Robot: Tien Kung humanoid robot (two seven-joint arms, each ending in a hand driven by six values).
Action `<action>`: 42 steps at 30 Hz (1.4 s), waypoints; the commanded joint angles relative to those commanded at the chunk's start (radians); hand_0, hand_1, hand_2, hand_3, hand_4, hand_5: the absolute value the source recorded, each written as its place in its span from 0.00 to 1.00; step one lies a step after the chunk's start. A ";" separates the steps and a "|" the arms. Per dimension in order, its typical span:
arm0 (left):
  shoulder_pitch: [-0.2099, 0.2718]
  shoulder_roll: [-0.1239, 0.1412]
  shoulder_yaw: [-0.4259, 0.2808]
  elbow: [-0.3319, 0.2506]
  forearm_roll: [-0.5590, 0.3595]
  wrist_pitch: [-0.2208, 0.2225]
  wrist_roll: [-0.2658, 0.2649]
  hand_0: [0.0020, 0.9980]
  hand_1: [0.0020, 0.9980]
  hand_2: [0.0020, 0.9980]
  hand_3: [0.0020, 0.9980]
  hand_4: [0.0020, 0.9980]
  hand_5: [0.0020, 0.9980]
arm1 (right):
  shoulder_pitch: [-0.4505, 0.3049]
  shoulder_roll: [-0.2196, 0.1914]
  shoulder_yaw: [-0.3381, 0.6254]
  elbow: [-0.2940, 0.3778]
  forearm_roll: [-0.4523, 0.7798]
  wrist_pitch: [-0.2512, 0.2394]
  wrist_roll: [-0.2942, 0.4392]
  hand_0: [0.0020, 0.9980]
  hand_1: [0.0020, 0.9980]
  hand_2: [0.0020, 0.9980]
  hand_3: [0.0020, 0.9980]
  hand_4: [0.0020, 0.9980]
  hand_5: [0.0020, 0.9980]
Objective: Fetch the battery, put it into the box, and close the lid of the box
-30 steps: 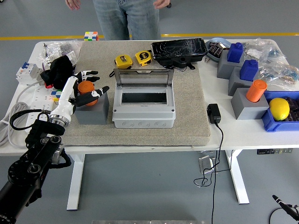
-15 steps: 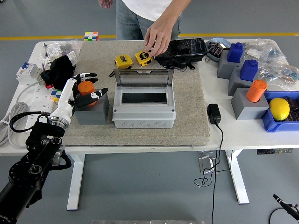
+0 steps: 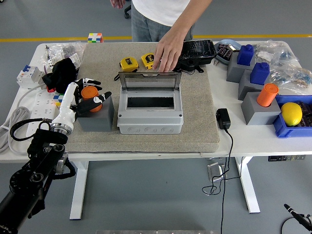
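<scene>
Head view: left hand wrapped around orange battery standing in grey holder on the worktop, left of open grey box. Person's hand resting at raised lid.

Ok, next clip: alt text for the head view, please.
The left robot hand closes around an orange battery standing in a grey block, left of an open grey box on a felt mat. A person's hand reaches down to the raised lid from the far side.
</scene>
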State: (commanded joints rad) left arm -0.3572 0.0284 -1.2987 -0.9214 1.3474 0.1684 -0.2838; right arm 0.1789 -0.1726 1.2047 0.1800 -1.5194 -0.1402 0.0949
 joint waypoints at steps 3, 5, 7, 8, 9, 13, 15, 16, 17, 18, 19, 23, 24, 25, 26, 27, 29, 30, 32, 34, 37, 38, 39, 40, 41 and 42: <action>-0.001 -0.002 0.003 -0.004 -0.016 0.002 -0.005 0.41 0.53 0.43 0.43 1.00 0.18 | 0.000 0.000 0.001 0.000 -0.001 0.000 0.000 0.92 0.89 0.83 0.92 1.00 1.00; -0.003 -0.002 0.004 -0.005 -0.020 0.004 -0.006 0.41 0.53 0.43 0.43 1.00 0.18 | 0.002 -0.001 0.001 0.000 -0.001 0.000 0.000 0.92 0.89 0.83 0.92 1.00 1.00; -0.004 -0.003 0.007 -0.005 -0.026 0.006 -0.008 0.39 0.53 0.43 0.42 1.00 0.17 | 0.003 -0.001 0.004 0.000 -0.002 0.000 0.000 0.92 0.89 0.83 0.92 1.00 1.00; -0.004 -0.003 0.007 -0.006 -0.027 0.006 -0.009 0.39 0.53 0.43 0.42 1.00 0.17 | 0.003 -0.001 0.005 0.000 -0.002 0.001 0.000 0.92 0.89 0.83 0.92 1.00 1.00; -0.004 -0.004 0.007 -0.007 -0.028 0.007 -0.009 0.39 0.53 0.43 0.42 1.00 0.17 | 0.003 -0.001 0.006 0.000 -0.004 0.000 0.000 0.92 0.89 0.83 0.92 1.00 1.00; -0.004 -0.006 0.012 -0.012 -0.029 0.013 -0.011 0.39 0.53 0.42 0.42 1.00 0.17 | 0.003 0.000 0.014 0.000 -0.009 0.001 -0.001 0.92 0.89 0.83 0.92 1.00 1.00; -0.004 -0.006 0.013 -0.016 -0.028 0.014 -0.011 0.39 0.53 0.42 0.42 1.00 0.17 | 0.002 0.000 0.014 0.000 -0.009 0.001 -0.001 0.92 0.89 0.83 0.92 1.00 1.00; -0.005 -0.006 0.013 -0.017 -0.027 0.015 -0.011 0.39 0.53 0.42 0.42 1.00 0.17 | 0.003 0.001 0.013 0.000 -0.008 0.001 -0.001 0.92 0.89 0.83 0.92 1.00 1.00; -0.005 -0.006 0.014 -0.017 -0.026 0.016 -0.012 0.39 0.53 0.42 0.42 1.00 0.17 | 0.003 0.001 0.012 0.000 -0.007 0.001 -0.001 0.92 0.89 0.83 0.92 1.00 1.00; -0.005 -0.007 0.014 -0.019 -0.025 0.016 -0.012 0.39 0.53 0.42 0.42 1.00 0.17 | 0.003 0.001 0.008 0.000 -0.003 0.001 -0.001 0.92 0.89 0.83 0.92 1.00 1.00; -0.005 -0.007 0.014 -0.019 -0.025 0.017 -0.012 0.41 0.54 0.42 0.42 1.00 0.16 | 0.003 0.001 0.006 0.000 -0.001 0.001 0.000 0.92 0.89 0.83 0.92 1.00 1.00; -0.004 -0.008 0.017 -0.023 -0.020 0.017 -0.011 0.41 0.54 0.42 0.42 1.00 0.16 | 0.004 0.001 0.008 0.000 -0.002 0.001 0.000 0.92 0.89 0.83 0.92 1.00 1.00; -0.004 -0.008 0.017 -0.022 -0.020 0.016 -0.011 0.41 0.54 0.42 0.42 1.00 0.16 | 0.005 0.001 0.008 0.000 -0.002 0.001 0.000 0.92 0.89 0.83 0.92 1.00 1.00; -0.003 -0.008 0.017 -0.022 -0.020 0.015 -0.011 0.41 0.54 0.42 0.41 1.00 0.15 | 0.006 0.001 0.009 0.000 -0.002 0.001 0.000 0.92 0.89 0.83 0.92 1.00 1.00; -0.002 -0.009 0.017 -0.022 -0.020 0.015 -0.011 0.41 0.54 0.42 0.41 1.00 0.15 | 0.006 0.001 0.009 0.000 -0.002 0.001 0.000 0.92 0.89 0.83 0.92 1.00 1.00; -0.001 -0.009 0.018 -0.021 -0.020 0.015 -0.011 0.41 0.54 0.42 0.41 1.00 0.15 | 0.006 0.000 0.009 0.000 -0.002 0.001 0.000 0.92 0.89 0.83 0.92 1.00 1.00; 0.002 -0.011 0.018 -0.020 -0.022 0.015 -0.012 0.41 0.54 0.42 0.41 1.00 0.15 | 0.006 0.000 0.014 0.000 -0.005 0.001 0.000 0.92 0.89 0.83 0.92 1.00 1.00; 0.003 -0.012 0.018 -0.020 -0.022 0.016 -0.013 0.41 0.54 0.42 0.41 1.00 0.15 | 0.006 -0.001 0.014 0.000 -0.005 0.001 0.000 0.92 0.89 0.83 0.92 1.00 1.00; 0.004 -0.013 0.018 -0.022 -0.023 0.017 -0.013 0.40 0.53 0.42 0.41 1.00 0.15 | 0.006 0.000 0.017 0.000 -0.008 0.001 -0.001 0.92 0.89 0.83 0.92 1.00 1.00; 0.003 -0.013 0.019 -0.021 -0.025 0.017 -0.013 0.40 0.53 0.42 0.41 1.00 0.15 | 0.005 0.000 0.018 0.000 -0.009 0.001 -0.001 0.92 0.89 0.83 0.92 1.00 1.00; 0.004 -0.013 0.018 -0.021 -0.029 0.020 -0.015 0.39 0.53 0.41 0.40 1.00 0.14 | 0.006 0.001 0.012 0.000 -0.003 0.000 0.001 0.92 0.89 0.83 0.92 1.00 1.00; 0.004 -0.014 0.019 -0.021 -0.030 0.021 -0.016 0.39 0.53 0.41 0.40 1.00 0.14 | 0.006 0.001 0.011 0.000 -0.002 0.000 0.001 0.92 0.89 0.83 0.92 1.00 1.00; 0.004 -0.014 0.020 -0.022 -0.032 0.023 -0.017 0.39 0.53 0.41 0.40 1.00 0.14 | 0.006 0.001 0.011 0.000 -0.002 0.001 0.001 0.92 0.89 0.83 0.92 1.00 1.00; 0.004 -0.014 0.020 -0.022 -0.033 0.024 -0.017 0.39 0.53 0.41 0.40 1.00 0.14 | 0.007 0.001 0.012 0.000 -0.003 0.000 0.000 0.92 0.89 0.83 0.92 1.00 1.00; 0.003 -0.014 0.021 -0.023 -0.034 0.025 -0.018 0.39 0.53 0.41 0.40 1.00 0.14 | 0.007 0.001 0.013 0.000 -0.004 0.000 0.000 0.92 0.89 0.83 0.92 1.00 1.00; 0.003 -0.014 0.021 -0.023 -0.034 0.026 -0.018 0.39 0.53 0.41 0.40 1.00 0.14 | 0.007 0.000 0.013 0.000 -0.004 0.001 0.000 0.92 0.89 0.83 0.92 1.00 1.00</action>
State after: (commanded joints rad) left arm -0.3544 0.0144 -1.2774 -0.9443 1.3136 0.1944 -0.3018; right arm 0.1859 -0.1722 1.2172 0.1800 -1.5234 -0.1396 0.0951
